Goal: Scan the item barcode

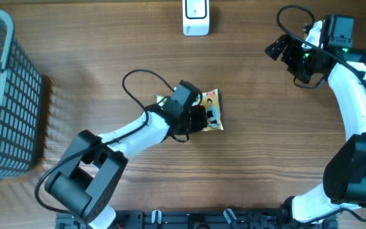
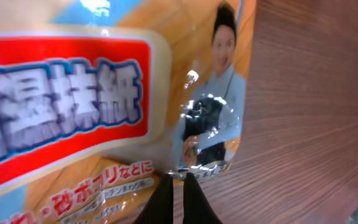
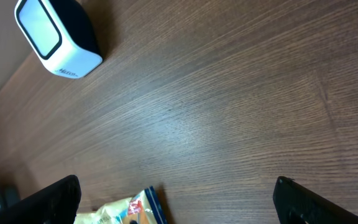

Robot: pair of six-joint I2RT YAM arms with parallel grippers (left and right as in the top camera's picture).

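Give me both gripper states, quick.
Left gripper: closed, pinching the edge of the wipes packet.
Right gripper: open, holding nothing.

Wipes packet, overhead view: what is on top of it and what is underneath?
The left pincer and wrist cover the left part of the wipes packet, shut on its edge. Under it is the wooden table; the packet's underside and any barcode there are hidden.

Grey basket (image 1: 18, 114) — left edge of wooden table (image 1: 265, 133).
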